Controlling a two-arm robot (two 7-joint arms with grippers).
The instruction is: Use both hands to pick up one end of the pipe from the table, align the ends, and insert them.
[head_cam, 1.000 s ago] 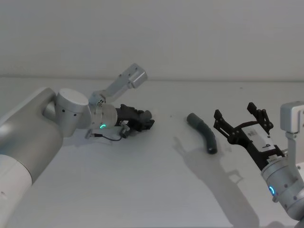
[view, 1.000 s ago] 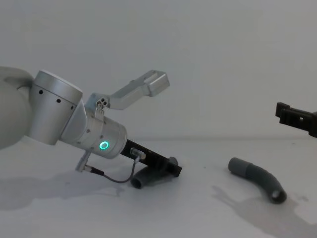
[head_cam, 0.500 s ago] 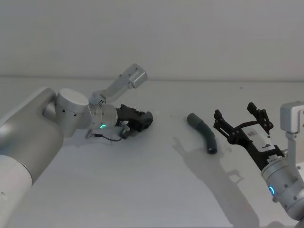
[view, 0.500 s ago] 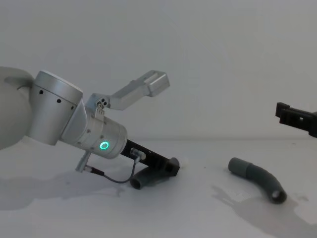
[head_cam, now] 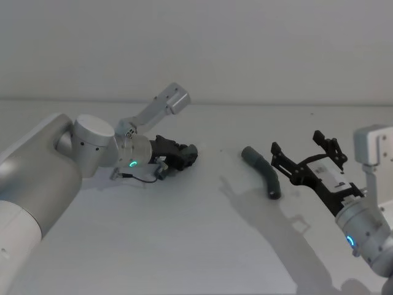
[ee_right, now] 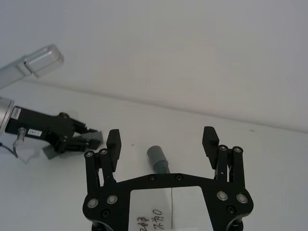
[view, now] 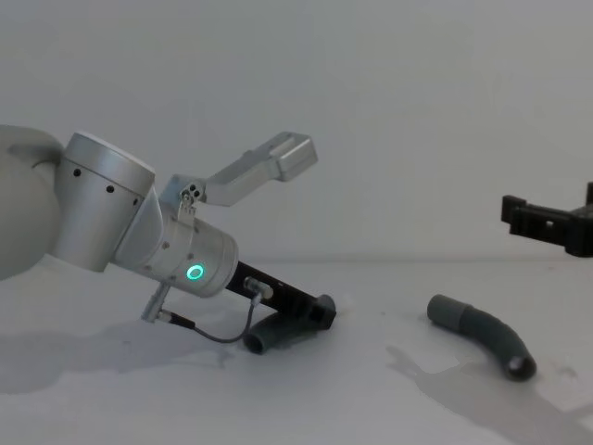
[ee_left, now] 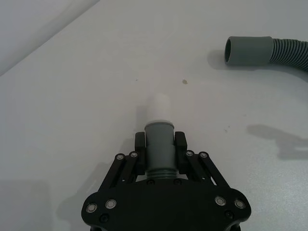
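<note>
Nearest to us, the right gripper [head_cam: 299, 146] hovers above the table [head_cam: 184, 246] on our right, its fingers spread wide and holding nothing. In the right wrist view the two fingertips [ee_right: 113, 137] stand far apart, and the long piece [ee_right: 158, 156] shows beyond the gap between them. In the head view this long piece [head_cam: 264, 171] lies flat on the table just beside the gripper's left finger, clear of it. In the chest view the gripper [view: 551, 218] hangs well above the long piece [view: 482, 334], not touching. The piece curves, with one open end toward us and its collar [head_cam: 249, 152] farther back, toward the left.

Farther back and to the left, the left gripper [head_cam: 187, 153] reaches low over the table, tilted down. Its fingers are closed narrow on the short piece [ee_left: 159, 149], gripping the grey barrel from both sides. The grey tip [ee_left: 161, 107] sticks out past the fingertips. In the chest view the short piece's rear end [view: 261, 340] sits low under the gripper [view: 320, 308]; we cannot tell whether it touches the table. The tip and the collar [ee_left: 245, 50] are well apart.
</note>
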